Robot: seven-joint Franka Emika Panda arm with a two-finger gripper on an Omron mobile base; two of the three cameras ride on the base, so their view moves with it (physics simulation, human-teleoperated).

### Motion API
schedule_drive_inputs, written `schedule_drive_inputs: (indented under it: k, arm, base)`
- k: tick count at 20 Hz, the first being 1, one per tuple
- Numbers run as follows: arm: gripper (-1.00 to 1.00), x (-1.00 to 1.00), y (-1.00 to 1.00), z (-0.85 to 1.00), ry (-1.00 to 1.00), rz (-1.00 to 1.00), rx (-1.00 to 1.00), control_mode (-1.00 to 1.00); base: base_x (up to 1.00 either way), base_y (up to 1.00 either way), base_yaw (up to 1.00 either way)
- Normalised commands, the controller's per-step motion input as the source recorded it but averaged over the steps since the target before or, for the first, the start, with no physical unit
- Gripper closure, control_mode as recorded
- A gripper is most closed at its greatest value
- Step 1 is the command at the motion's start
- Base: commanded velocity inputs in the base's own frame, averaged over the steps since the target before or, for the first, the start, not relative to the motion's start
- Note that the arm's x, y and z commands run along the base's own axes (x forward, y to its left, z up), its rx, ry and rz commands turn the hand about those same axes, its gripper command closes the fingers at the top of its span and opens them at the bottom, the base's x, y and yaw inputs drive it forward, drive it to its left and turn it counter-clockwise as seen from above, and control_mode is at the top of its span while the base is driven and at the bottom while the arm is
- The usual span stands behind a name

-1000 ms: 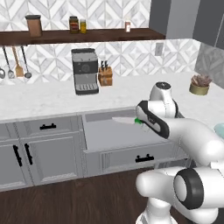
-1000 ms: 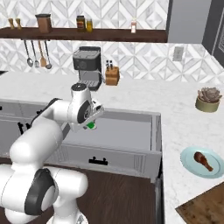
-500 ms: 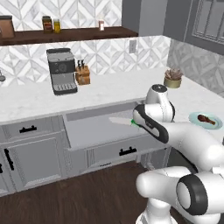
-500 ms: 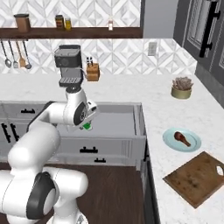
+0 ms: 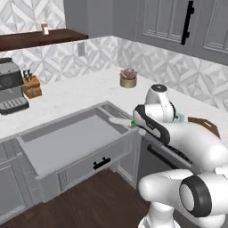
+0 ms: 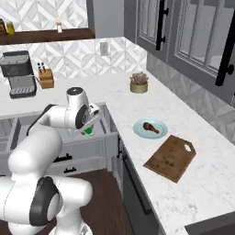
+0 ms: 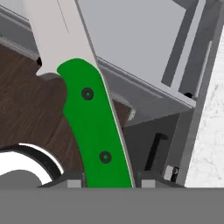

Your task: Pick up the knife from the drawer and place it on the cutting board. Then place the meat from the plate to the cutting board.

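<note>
So the end effector (image 7: 107, 181) is clamped on the knife (image 7: 94, 131) by its green handle, blade sticking out ahead, held up over the corner of the open drawer (image 5: 75, 142). Makes sense, it's out of the drawer for carrying. The cutting board (image 6: 170, 157) sits on the countertop (image 6: 202, 183) well apart, just beside the plate (image 6: 158, 133) holding the meat (image 6: 149, 127).
</note>
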Motion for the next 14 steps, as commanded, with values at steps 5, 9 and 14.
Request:
schedule_drive_inputs:
  k: [5, 9, 14]
  arm:
    - [1.00, 0.00, 0.00, 0.00, 0.00, 0.00, 0.00, 1.00]
    - [1.00, 0.00, 0.00, 0.00, 0.00, 0.00, 0.00, 1.00]
    - [1.00, 0.00, 0.00, 0.00, 0.00, 0.00, 0.00, 1.00]
  base:
    - [0.15, 0.27, -0.55]
    - [0.26, 0.42, -0.51]
    - [0.34, 0.59, -0.48]
